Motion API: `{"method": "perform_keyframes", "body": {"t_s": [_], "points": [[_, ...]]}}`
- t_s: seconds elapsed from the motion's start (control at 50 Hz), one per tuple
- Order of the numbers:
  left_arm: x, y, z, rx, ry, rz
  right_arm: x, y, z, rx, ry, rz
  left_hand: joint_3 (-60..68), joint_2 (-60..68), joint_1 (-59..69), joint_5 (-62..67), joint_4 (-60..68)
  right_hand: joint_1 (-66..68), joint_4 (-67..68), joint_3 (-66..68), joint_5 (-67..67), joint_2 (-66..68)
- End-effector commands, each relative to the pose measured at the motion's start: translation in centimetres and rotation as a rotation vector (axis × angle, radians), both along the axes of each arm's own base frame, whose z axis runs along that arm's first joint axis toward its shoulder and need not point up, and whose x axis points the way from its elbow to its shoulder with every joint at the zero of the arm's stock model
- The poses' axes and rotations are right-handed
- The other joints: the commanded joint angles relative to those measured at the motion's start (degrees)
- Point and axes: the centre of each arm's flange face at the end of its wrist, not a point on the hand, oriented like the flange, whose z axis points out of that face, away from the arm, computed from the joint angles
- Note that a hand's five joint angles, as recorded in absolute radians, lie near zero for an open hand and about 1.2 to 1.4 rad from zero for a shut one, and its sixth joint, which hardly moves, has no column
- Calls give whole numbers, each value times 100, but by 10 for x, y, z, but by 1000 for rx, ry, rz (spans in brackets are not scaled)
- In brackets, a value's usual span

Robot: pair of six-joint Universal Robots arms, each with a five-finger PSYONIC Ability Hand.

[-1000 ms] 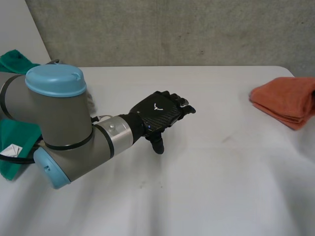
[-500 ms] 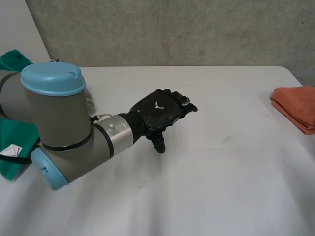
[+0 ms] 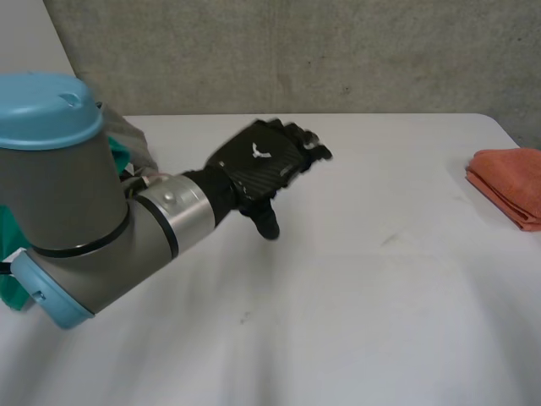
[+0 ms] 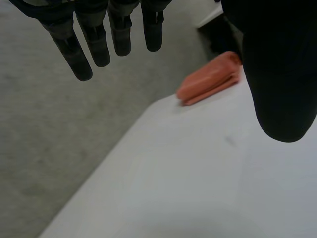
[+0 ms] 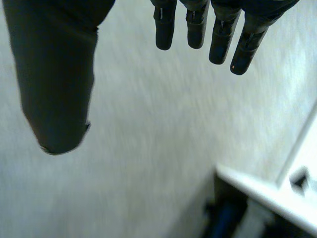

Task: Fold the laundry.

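A folded orange cloth (image 3: pixel 509 184) lies at the table's right edge; in the left wrist view the orange cloth (image 4: pixel 210 79) sits well beyond my left hand's fingertips. My left hand (image 3: pixel 260 165) hovers over the white table (image 3: pixel 355 296) left of the middle, open, with straight fingers (image 4: pixel 101 42), the thumb (image 4: pixel 280 74) apart and nothing in it. My right hand (image 5: pixel 57 74) is open too, its fingers (image 5: pixel 198 25) straight and empty, with grey concrete beyond them.
A green cloth (image 3: pixel 8 288) lies at the table's left edge, mostly hidden behind my left arm (image 3: pixel 76 211). A grey concrete wall (image 3: pixel 296 51) runs behind the table's far edge.
The orange cloth slid right to the table's edge, then stayed. My left arm and hand rose and shifted a little toward the far side.
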Motion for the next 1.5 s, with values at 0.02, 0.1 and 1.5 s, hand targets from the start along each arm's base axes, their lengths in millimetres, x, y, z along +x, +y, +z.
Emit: {"method": "perform_keyframes", "body": {"t_s": [0.02,0.1,1.5], "points": [[25,-39,34,-180,130,354,144,45,26,-230,191,576,250,241,263,325,237,-228,-361,-216,-408,-273],[64,-81,49,-291,188,626,219,95,-3,-171,245,949,-70,-79,-57,5,-83,-228,-361,-216,-408,-273],[-2,-5,-46,-80,7,297,219,188,-74,545,143,838,-205,-214,-192,-130,-218,-228,-361,-216,-408,-273]]}}
